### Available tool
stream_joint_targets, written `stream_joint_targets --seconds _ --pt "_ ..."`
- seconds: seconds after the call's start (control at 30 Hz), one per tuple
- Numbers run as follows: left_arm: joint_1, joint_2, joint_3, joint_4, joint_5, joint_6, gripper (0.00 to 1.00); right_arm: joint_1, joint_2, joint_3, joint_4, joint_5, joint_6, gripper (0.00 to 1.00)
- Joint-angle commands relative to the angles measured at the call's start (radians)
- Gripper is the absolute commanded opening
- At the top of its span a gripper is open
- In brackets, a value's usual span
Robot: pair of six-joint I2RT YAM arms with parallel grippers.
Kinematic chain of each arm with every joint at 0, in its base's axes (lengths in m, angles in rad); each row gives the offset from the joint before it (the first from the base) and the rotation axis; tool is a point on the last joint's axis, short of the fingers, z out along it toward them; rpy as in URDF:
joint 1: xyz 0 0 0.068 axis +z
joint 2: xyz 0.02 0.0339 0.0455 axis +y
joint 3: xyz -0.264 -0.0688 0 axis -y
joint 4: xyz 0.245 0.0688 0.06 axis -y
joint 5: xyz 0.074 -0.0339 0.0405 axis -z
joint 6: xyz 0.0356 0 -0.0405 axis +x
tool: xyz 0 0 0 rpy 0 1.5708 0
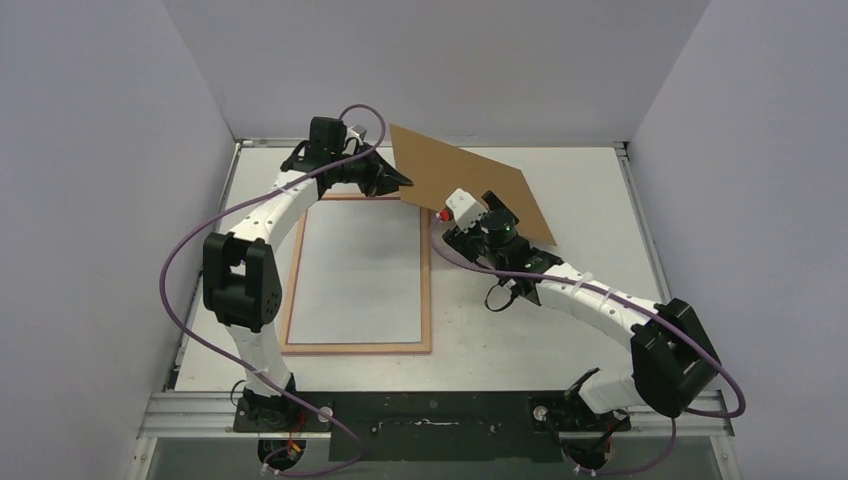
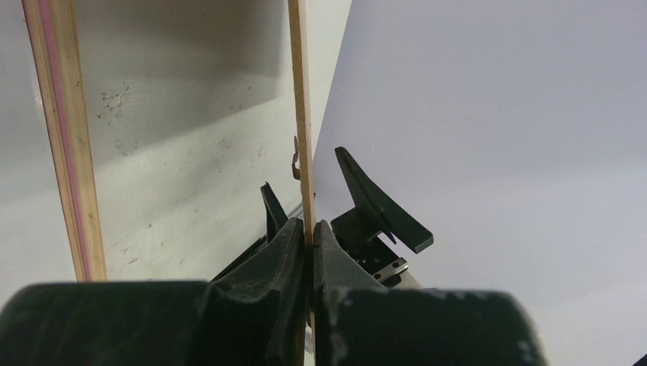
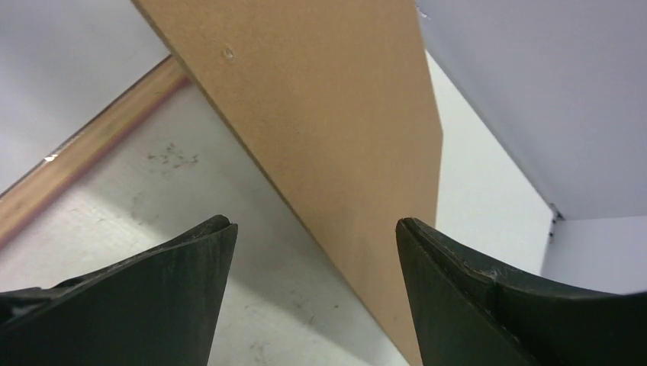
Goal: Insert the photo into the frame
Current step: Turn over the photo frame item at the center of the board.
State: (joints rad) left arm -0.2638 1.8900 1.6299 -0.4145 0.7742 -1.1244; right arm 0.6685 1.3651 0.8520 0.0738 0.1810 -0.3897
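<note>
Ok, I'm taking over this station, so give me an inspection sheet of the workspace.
Surface: white table, faint scuffs.
Job's things: frame lies flat; photo not made out.
Clutter: brown backing board, raised aslant.
Grippers: left gripper shut on the board's edge; right gripper open, facing the board.
Cables: purple cables loop off both arms.
Surroundings: plain grey walls.

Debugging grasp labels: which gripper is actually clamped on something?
The left gripper: its jaws are shut on the edge of the brown board. The right gripper is wide open, the board's edge just between its fingers.
</note>
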Motion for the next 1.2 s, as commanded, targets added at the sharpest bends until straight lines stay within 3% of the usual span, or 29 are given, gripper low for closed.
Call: stream_joint_targets --seconds 0.0,0.17,0.33,0.5,0.73,0.97,1.1,1.17 --pt "0.013 -0.085 -0.004 0.062 0.042 -0.025 0.00 -0.001 0.048 -0.008 0.162 0.070 -0.148 0.77" --pt "0.018 -0.101 -0.016 0.067 0.045 -0.027 0.00 -0.021 0.105 -0.002 0.194 0.072 -0.193 0.71" --pt "0.023 -0.110 -0.014 0.048 0.051 0.002 0.00 -0.044 0.079 -0.014 0.218 0.033 -0.238 0.49" --pt "0.029 -0.112 -0.012 0.046 0.055 0.007 0.00 -0.049 0.066 -0.028 0.247 0.008 -0.328 0.37" --pt "0.035 -0.107 0.004 0.036 0.071 -0.001 0.00 -0.053 0.131 -0.019 0.322 0.003 -0.358 0.39" --pt "0.057 -0.109 0.021 0.037 0.069 -0.002 0.01 -0.053 0.118 0.026 0.289 0.002 -0.336 0.00" --pt "0.068 -0.119 0.034 0.042 0.056 0.013 0.31 -0.053 0.075 0.023 0.285 0.008 -0.307 0.00" --pt "0.077 -0.129 0.037 0.068 0.062 0.028 0.34 -0.053 0.052 0.024 0.288 0.008 -0.281 0.00"
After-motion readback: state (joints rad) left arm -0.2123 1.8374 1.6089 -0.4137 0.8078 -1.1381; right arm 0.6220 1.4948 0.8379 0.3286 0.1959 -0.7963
